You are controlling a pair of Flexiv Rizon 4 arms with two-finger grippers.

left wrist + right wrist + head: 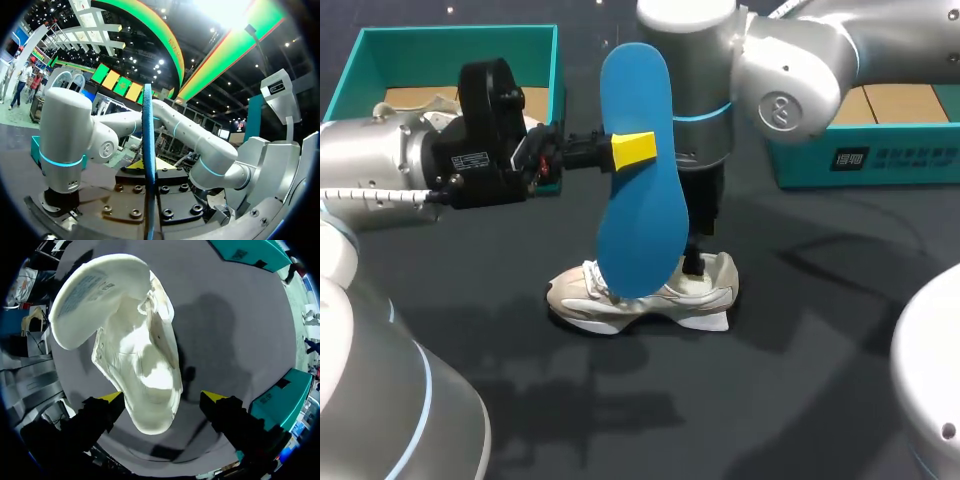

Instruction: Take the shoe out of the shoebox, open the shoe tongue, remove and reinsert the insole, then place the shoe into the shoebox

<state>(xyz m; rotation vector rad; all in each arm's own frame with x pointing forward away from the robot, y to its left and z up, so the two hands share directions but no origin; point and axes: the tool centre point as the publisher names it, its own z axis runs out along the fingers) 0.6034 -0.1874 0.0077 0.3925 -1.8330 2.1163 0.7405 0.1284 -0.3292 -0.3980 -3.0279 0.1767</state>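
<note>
My left gripper (633, 149) is shut on a blue insole (635, 170) and holds it upright in the air above the white shoe (640, 295). Seen from the left wrist, the insole (148, 165) is edge-on, running out from between the fingers. The shoe lies on the dark table (800, 380), its tongue (90, 295) pulled open. My right gripper (164, 397) hangs open over the shoe's (140, 355) heel, a yellow tip (215, 396) standing on either side. In the head view the right gripper (696, 262) is partly hidden behind the insole.
A teal shoebox (450, 42) stands at the back left behind my left arm. A second teal box part (880, 150) lies at the back right, under my right arm.
</note>
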